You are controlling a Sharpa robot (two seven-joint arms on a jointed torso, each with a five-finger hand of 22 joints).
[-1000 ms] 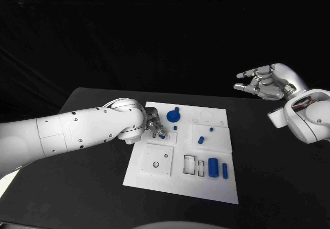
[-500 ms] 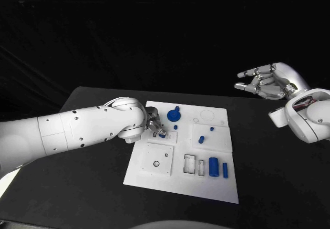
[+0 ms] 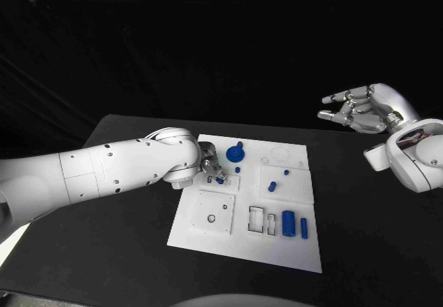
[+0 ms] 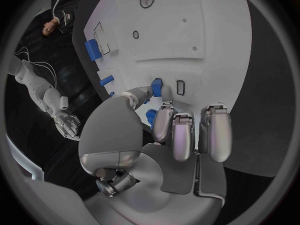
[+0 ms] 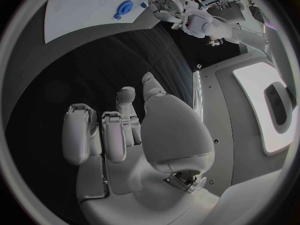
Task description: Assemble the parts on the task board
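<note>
1. The left robot hand [image 3: 209,167] is working at about 10 o'clock on the task board [image 3: 242,246], its fingertips [image 4: 164,103] pinching a small blue peg [image 4: 157,85] right at the board's face.
2. In the left wrist view the peg is sitting just beside a small rectangular slot [image 4: 180,87]; whether its tip is already seated in a hole I cannot tell, so I judge that the move calls for a slow, straight push with the peg kept upright.
3. A round blue knob [image 3: 234,153] is standing just beyond the fingers at 12 o'clock, and a tiny blue stud [image 3: 237,169] is lying near at 3 o'clock; the hand should be keeping clear of both.
4. Further out, toward 4 o'clock, a short blue pin [image 3: 271,186], a thick blue cylinder [image 3: 288,223] and a slim blue bar [image 3: 304,228] are waiting on the board.
5. The right robot hand [image 3: 362,110] is hovering well apart at 2 o'clock above the black surface [image 3: 111,236], fingers loosely apart and holding nothing.
</note>
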